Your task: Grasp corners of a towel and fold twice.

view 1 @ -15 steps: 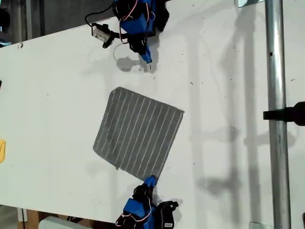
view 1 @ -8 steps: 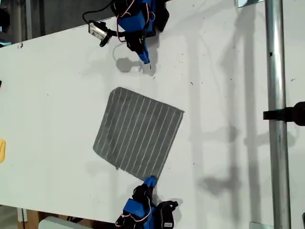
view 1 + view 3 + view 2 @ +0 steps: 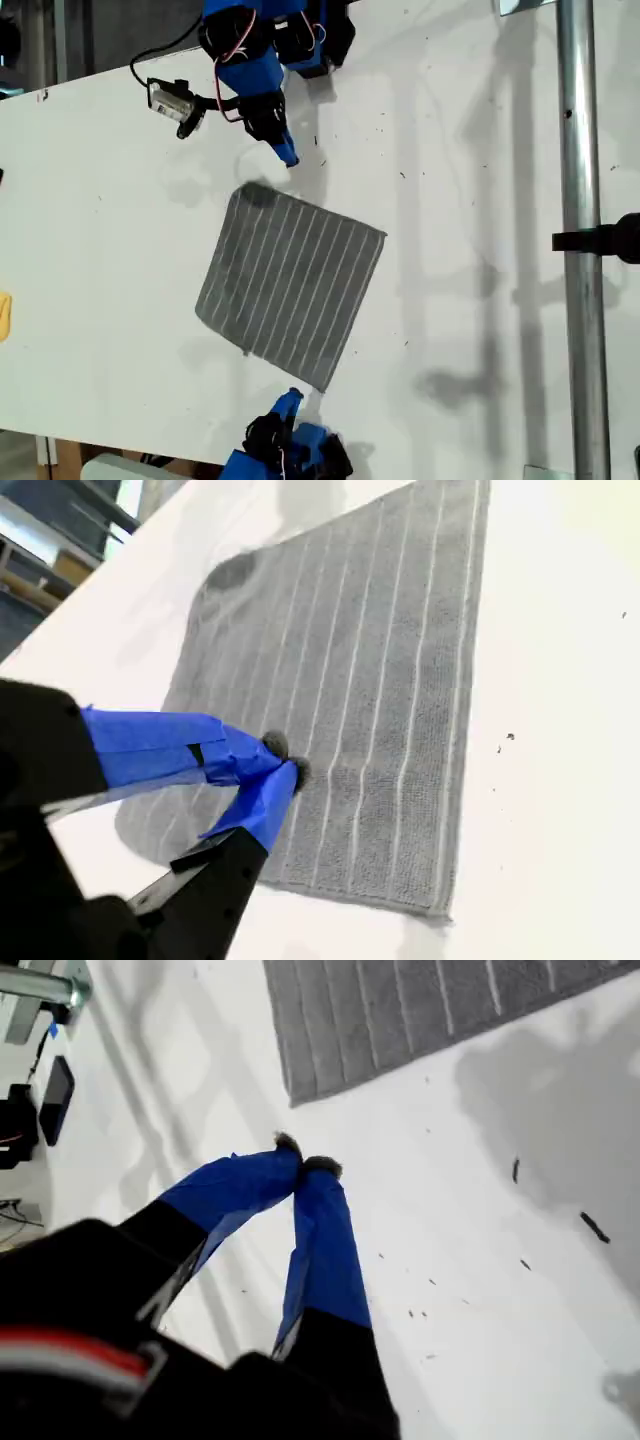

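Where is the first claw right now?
My first claw sits near the exterior view's top, shut, just beyond the towel's upper-left corner as that view shows it.

I work over a white table (image 3: 480, 150) speckled with small dark flecks. A metal pole (image 3: 580, 300) runs along the exterior view's right, carrying a black clamp (image 3: 605, 240). Soft shadows cross the surface; beyond its edge lies dark clutter.
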Controlling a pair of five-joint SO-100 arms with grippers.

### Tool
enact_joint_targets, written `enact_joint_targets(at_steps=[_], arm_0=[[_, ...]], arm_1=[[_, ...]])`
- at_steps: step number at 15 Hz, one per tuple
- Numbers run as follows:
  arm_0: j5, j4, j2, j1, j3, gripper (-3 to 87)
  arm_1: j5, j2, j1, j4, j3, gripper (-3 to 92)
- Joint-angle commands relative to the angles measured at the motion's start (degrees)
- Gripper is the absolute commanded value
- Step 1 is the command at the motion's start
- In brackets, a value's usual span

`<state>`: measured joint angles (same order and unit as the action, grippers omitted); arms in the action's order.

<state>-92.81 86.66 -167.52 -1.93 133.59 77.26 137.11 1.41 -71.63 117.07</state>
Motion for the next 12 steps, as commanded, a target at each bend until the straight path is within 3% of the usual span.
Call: enact_joint_targets(at_steps=[1,2,4,7,9,11,12], arm_0=[[4.22,7.03,10.81,-1.58,-16.79,-3.0],[7.91,10.11,14.77,-2.37,-23.55,-3.0],[12.39,10.2,19.95,-2.9,-30.85,-3.0],[14.5,9.84,27.69,-4.57,-31.73,-3.0],[14.68,9.67,28.92,-4.83,-31.64,-3.0],[14.85,9.58,28.92,-5.19,-31.03,-3.0],[14.94,9.58,29.27,-5.45,-30.76,-3.0]], arm_1=[[-3.52,-17.67,1.93,-2.72,-22.94,-0.3],[-4.75,-25.31,2.72,-5.71,-31.9,-0.3],[-7.38,-38.32,4.13,-10.81,-47.99,-0.3],[-12.66,-47.64,6.15,-8.44,-55.2,1.0],[-15.82,-52.21,7.82,-8.53,-58.8,14.0],[-25.22,-58.36,8.88,-11.43,-64.78,27.8],[-28.3,-59.94,9.05,-11.69,-65.74,29.8]])
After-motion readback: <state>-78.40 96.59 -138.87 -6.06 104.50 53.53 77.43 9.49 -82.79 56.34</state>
